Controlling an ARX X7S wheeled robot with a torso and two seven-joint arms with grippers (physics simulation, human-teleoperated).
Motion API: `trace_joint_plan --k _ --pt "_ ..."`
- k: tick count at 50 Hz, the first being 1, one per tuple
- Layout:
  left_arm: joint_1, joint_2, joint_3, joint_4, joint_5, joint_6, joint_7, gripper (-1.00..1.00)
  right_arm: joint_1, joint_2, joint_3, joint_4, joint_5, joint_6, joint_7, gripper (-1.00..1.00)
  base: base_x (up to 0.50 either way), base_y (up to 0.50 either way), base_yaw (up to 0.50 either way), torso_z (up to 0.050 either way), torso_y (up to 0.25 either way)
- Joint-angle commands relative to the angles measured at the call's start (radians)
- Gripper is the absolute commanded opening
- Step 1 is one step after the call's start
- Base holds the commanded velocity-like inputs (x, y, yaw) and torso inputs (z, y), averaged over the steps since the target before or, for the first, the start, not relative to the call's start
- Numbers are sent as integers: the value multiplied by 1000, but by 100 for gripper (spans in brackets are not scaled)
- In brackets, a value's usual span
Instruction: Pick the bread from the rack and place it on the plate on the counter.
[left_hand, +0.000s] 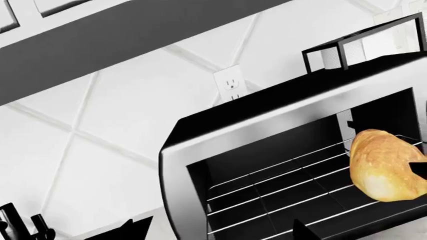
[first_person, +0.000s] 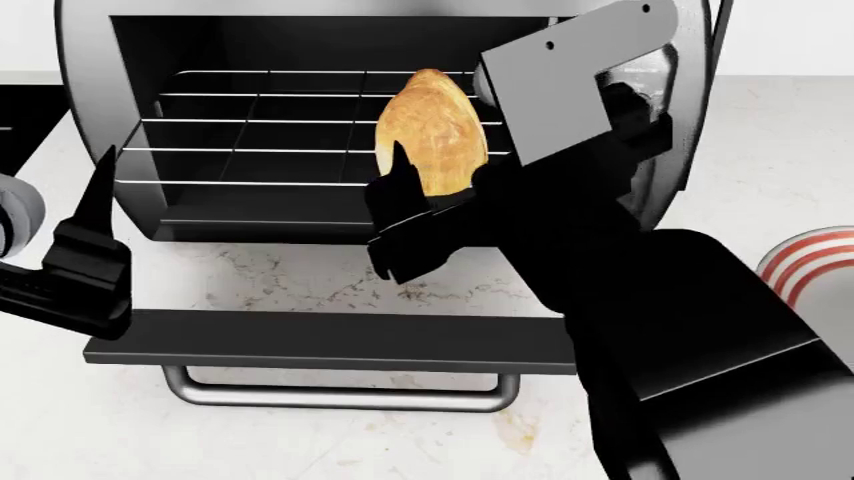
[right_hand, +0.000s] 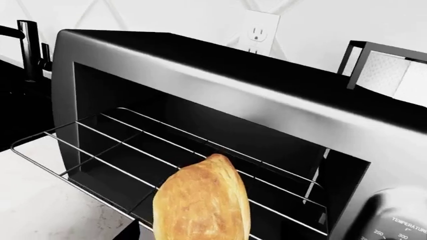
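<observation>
Right gripper at oven mouth, bread between its open fingers.

The bread stood on end at the front edge of the rack, inside the open toaster oven. The right gripper was open around its lower end, one black finger by the roll's left side; the other was hidden. The left gripper hung apart over the lowered door; whether it was open or closed, could not tell. The plate lay on the counter, well right, partly behind the right arm.
</observation>
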Motion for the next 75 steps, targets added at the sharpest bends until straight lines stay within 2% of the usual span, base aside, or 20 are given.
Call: trace_joint_plan --k 1,75 --pt "-7 9 -5 6 -22 3 -2 100 18 -15 0 31 -14 -7 -27 100 0 0 0 0 0" --pt "-14 -68 53 30 -121 71 -66 100 90 -48 -152 382 -56 -191 -82 100 0 0 0 0 0"
